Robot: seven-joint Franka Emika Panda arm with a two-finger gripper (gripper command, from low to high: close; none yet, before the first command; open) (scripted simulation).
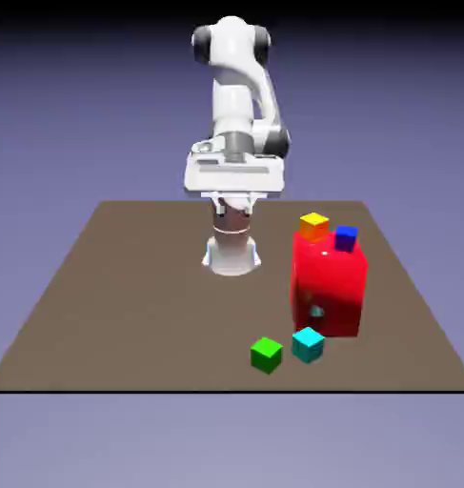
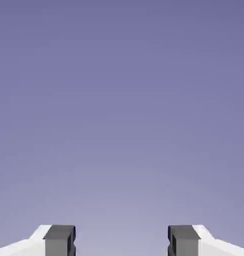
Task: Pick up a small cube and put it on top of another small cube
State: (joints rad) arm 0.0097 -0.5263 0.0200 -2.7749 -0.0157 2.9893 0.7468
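My gripper (image 2: 122, 242) was wide apart and empty, facing only backdrop, while the cyan cube (image 1: 308, 343) lay at lower right, below the orange cube (image 1: 313, 226).

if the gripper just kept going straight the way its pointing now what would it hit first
Probably nothing: the hand view shows only plain blue-violet backdrop ahead of the open gripper, with no cube or table in its line. The way looks free as far as that picture shows, though depth is unclear.
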